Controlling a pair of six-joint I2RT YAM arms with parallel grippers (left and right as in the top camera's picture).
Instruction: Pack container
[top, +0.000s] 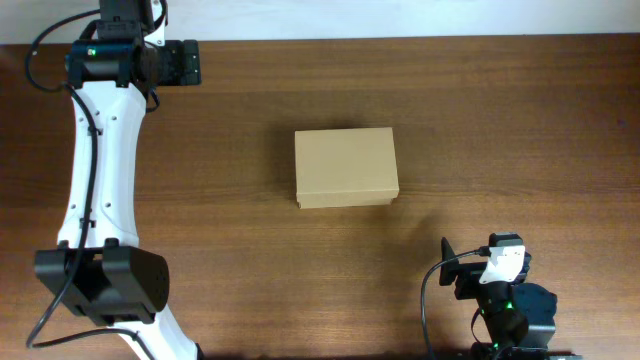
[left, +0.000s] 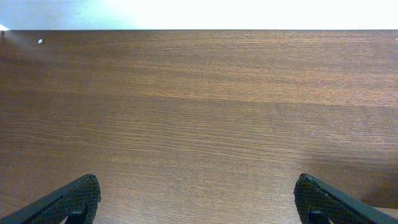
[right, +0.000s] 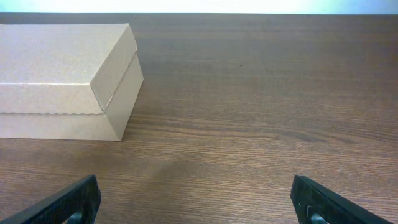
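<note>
Right wrist view, nearest first: the right gripper (right: 194, 202) has its fingers (right: 68, 202) spread wide apart, nothing between them, only bare desk (right: 261, 112) underneath. Just beyond and off to the left of that view sits the box (right: 62, 68), lid flap down and looking shut, flat on the desk, touching nothing.

Overhead: the box (top: 346, 167) is mid-desk. The right gripper (top: 455, 270) is tucked at the near edge, close to the box's near right corner. The left gripper (top: 185, 63) is parked at the far left corner, well apart from the box.

Left wrist view: left gripper (left: 198, 202) also spread wide, empty, sees mostly wood grain. Only a sliver of the box in its view, at the lower right.

Risks, as I read it:
- No items to pack are visible in any view. If the lid is already closed on the contents, the job may be nearly done and another grab only disturbs it. If not, there is nothing in sight to load.
- The box is light cardboard and nothing braces it. A one-sided push on the lid or side wall would likely slide or spin it rather than move the flap.
- The flap overhangs the front wall slightly. A finger coming in low from the right could catch that lip and pop it open, or dent the wall.
- The left arm must cross a lot of desk, and the box is barely in its camera's view at the start.
</note>
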